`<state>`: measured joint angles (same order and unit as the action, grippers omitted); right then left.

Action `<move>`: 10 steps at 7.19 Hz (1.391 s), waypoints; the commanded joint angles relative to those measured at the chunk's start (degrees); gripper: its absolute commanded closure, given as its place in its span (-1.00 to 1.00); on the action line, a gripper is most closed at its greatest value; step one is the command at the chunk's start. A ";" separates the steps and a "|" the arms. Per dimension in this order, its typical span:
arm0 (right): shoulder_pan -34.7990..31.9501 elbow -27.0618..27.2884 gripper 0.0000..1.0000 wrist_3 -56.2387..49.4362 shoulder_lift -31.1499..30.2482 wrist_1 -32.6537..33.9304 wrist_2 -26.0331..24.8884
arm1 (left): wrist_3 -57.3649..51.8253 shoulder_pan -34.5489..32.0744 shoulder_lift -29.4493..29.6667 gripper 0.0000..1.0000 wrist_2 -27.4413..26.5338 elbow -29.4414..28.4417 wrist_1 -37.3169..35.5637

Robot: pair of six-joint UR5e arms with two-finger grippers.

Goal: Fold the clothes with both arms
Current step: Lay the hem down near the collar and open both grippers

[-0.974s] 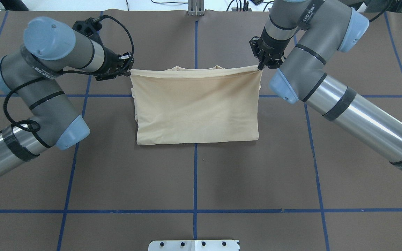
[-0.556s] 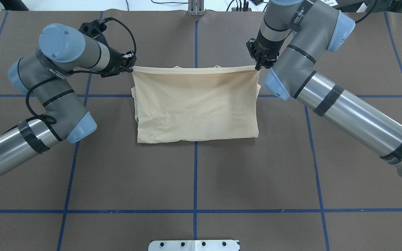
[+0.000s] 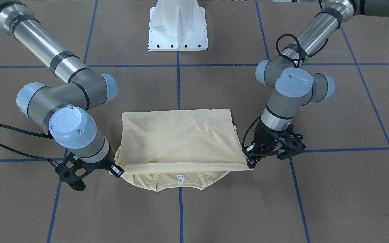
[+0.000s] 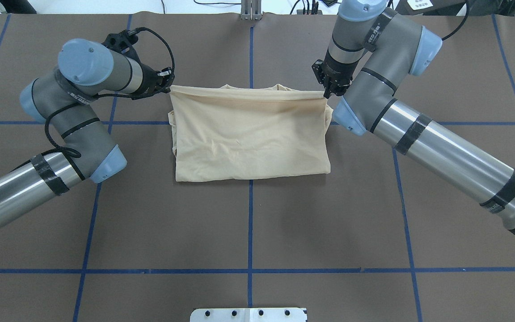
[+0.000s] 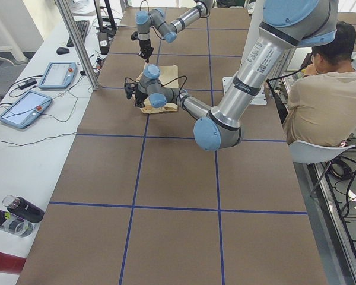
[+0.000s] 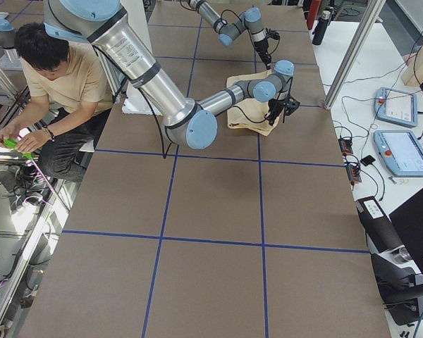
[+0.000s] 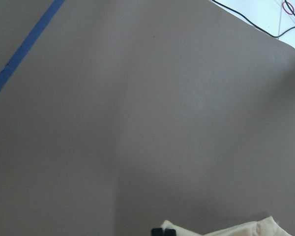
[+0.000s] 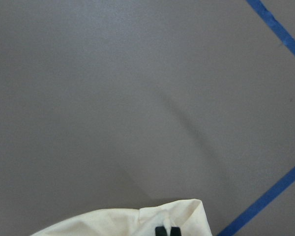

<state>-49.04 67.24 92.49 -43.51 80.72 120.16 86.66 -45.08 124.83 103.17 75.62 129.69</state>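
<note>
Overhead exterior: left pincer (image 4: pixel 167 86) and right pincer (image 4: pixel 327 92) are clamped on far corners of the shirt (image 4: pixel 248 138). Taut edge likely makes the fold lie straight.

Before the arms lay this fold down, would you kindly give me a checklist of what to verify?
1. Left gripper shut on shirt corner: ok.
2. Right gripper shut on opposite corner: ok.
3. Held edge straight between the grippers: ok.
4. Held edge covers collar: not ok, collar shows beyond it.
5. Near fold flat on table: ok.
6. Sleeves tucked inside: cannot tell.
</note>
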 commanded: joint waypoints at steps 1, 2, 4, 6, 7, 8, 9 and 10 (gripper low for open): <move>0.08 -0.44 0.84 -0.12 0.09 -0.13 -0.02 | 0.00 0.43 -0.02 1.00 -0.07 -0.82 0.91; 0.61 -0.61 0.75 -0.12 0.09 -0.13 -0.71 | 0.00 0.87 -0.02 1.00 -0.07 -0.82 0.91; 1.14 -0.62 0.67 -0.21 0.18 -0.22 -1.60 | 0.09 1.40 -0.02 1.00 -0.16 -0.82 0.91; 1.14 -0.88 0.50 -0.21 0.53 -0.22 -1.68 | 0.00 1.40 -0.11 0.79 -0.16 -1.26 0.91; 1.14 -1.14 0.43 -0.21 0.96 -0.22 -1.69 | 0.00 1.40 -0.20 0.56 -0.16 -1.26 1.00; 0.79 -1.23 0.42 -0.21 1.32 -0.22 -1.86 | 0.00 1.14 -0.46 0.51 -0.16 -1.26 2.13; -0.69 -1.23 0.42 -0.21 1.84 -0.22 -1.77 | 0.00 0.79 -0.46 0.51 -0.16 -1.52 2.75; -0.88 -1.23 0.43 -0.21 1.93 -0.22 -1.77 | 0.00 0.44 -0.46 0.51 -0.16 -1.53 2.84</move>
<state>-49.24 66.04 92.29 -41.88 80.51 118.38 86.66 -44.23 124.41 103.01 74.19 132.12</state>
